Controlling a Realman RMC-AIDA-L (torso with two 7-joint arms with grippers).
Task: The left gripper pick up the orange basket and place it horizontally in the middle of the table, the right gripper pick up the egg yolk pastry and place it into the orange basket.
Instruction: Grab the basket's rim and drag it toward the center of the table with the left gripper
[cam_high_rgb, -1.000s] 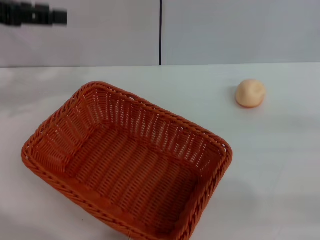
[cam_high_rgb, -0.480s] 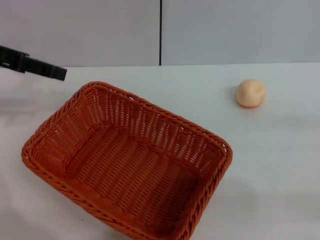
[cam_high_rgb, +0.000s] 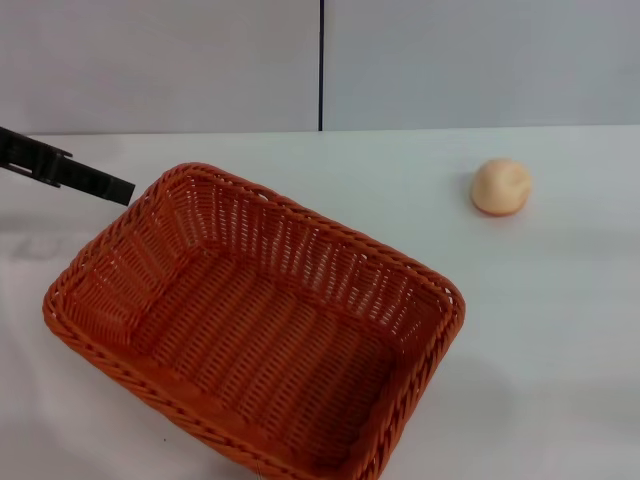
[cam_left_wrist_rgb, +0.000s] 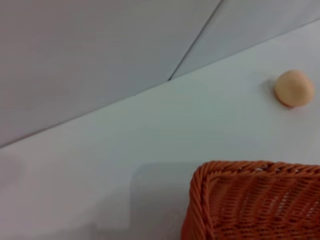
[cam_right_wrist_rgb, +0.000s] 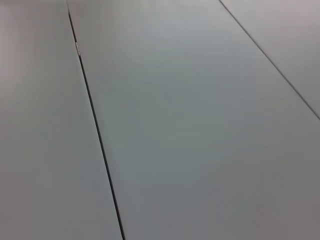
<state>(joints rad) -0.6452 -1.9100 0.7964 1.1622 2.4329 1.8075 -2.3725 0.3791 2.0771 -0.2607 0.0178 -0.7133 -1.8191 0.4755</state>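
Note:
The orange basket sits askew on the white table at front left, empty, one corner pointing toward me. In the left wrist view its far corner shows close by. The egg yolk pastry rests alone on the table at back right, also visible as the pastry in the left wrist view. My left gripper reaches in from the left edge as a slim black bar, its tip just outside the basket's far left corner and above the table. The right gripper is out of view.
A grey panelled wall with a dark vertical seam runs behind the table. The right wrist view holds only grey wall panels with thin seams. White tabletop lies between the basket and the pastry.
The left gripper has come down from the upper left corner and moved toward the basket's far left corner. Basket and pastry have not moved.

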